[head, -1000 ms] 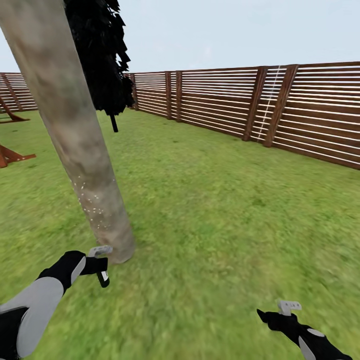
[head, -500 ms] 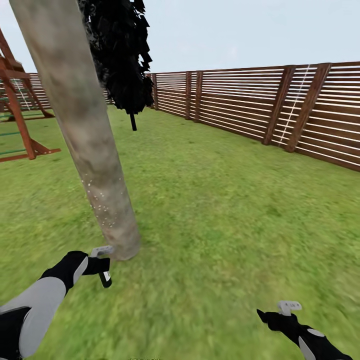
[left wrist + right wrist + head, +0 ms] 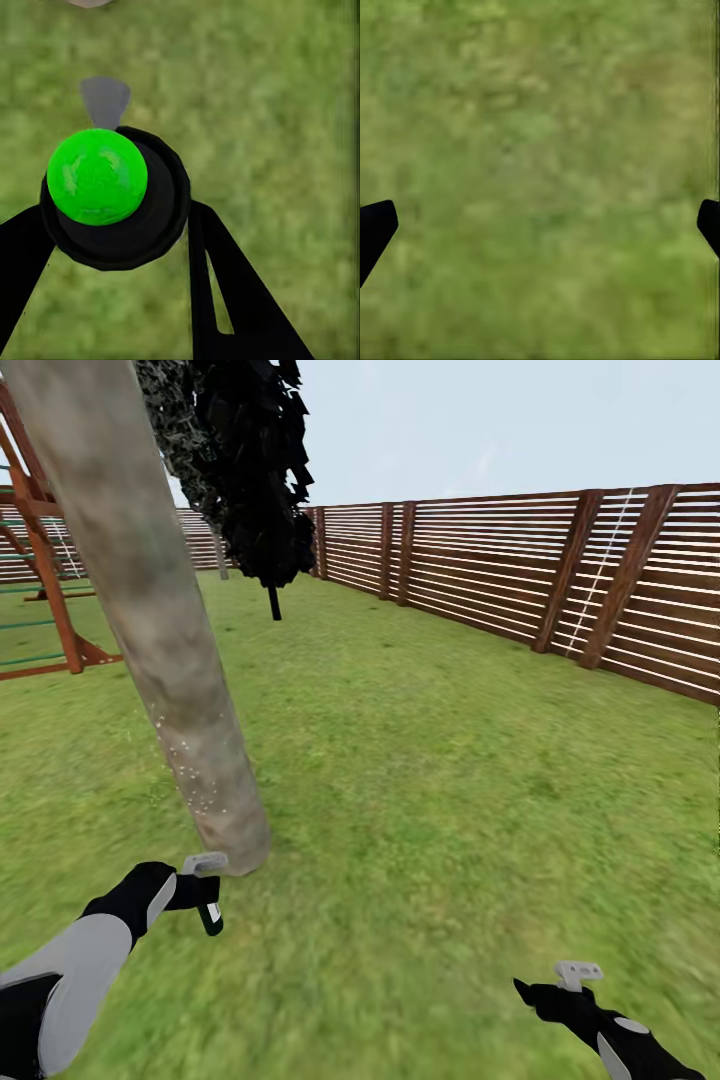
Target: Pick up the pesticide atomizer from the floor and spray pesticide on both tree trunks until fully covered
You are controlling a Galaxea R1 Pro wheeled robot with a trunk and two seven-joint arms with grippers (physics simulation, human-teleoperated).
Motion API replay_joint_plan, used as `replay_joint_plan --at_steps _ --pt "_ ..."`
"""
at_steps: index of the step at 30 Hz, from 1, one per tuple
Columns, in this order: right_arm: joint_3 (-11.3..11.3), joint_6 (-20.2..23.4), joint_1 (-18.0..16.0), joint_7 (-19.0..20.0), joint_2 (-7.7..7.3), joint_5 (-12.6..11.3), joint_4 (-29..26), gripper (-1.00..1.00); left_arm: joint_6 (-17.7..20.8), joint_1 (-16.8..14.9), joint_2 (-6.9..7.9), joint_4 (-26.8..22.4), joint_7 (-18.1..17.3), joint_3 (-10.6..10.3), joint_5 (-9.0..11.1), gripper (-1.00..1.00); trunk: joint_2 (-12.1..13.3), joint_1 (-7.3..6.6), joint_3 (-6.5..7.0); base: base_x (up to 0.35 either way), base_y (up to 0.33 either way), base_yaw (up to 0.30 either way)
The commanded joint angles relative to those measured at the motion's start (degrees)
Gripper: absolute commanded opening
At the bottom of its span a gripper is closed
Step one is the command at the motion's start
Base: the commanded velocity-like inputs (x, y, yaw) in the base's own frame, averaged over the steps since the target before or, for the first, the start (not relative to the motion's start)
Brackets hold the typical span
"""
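Head view: left hand (image 3: 200, 890), low at L of frame, clenched on the pesticide atomizer (image 3: 208, 912); bottle hangs tilted below the hand, light grey trigger head uppermost, dark body w/ white label pointing down toward the lawn (image 3: 450, 780). Atomizer is near the foot of the tree trunk (image 3: 150, 610), just in front of it, apart from the bark. Trunk is thick, mottled grey-brown, leaning up and to the L out of frame. Pale specks of pesticide (image 3: 190, 770) dot its lower part, sparse, on the side facing the camera. Behind it stands a second tree w/ dark ragged foliage (image 3: 255, 480) on a thin dark stem. Brown slatted fence (image 3: 520, 575) runs along the far edge and R side of the grass; red-brown wooden frame (image 3: 45, 590) at far L.

Left wrist view: atomizer (image 3: 112, 199) seen end-on, black round body w/ bright green spot, held between the two black fingers (image 3: 225, 292); grey nozzle tip beyond it, over grass.

Right hand (image 3: 570, 985), low at R of head view, released and holding nothing. Right wrist view: fingertips (image 3: 375, 229) wide apart at the frame edges, grass (image 3: 540, 172) between.
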Motion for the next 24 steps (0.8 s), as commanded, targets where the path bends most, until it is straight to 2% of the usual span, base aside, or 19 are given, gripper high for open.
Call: replay_joint_plan --at_steps 1,5,24 --pt "0.0 0.0 0.0 0.0 0.0 0.0 0.0 1.0 0.0 0.0 0.0 0.0 0.04 -0.01 0.0 -1.0 0.0 0.0 0.0 0.0 -0.28 0.0" --pt "0.0 0.0 0.03 0.0 0.0 0.0 -0.02 1.0 0.0 0.0 0.0 0.0 0.04 -0.01 0.0 -1.0 0.0 0.0 0.0 0.025 -0.28 0.065" --pt "0.0 0.0 0.0 0.0 0.0 0.0 0.0 1.0 -0.03 0.0 -0.09 0.08 -0.05 -0.01 0.09 -1.0 0.0 0.0 0.0 0.136 -0.28 0.264"
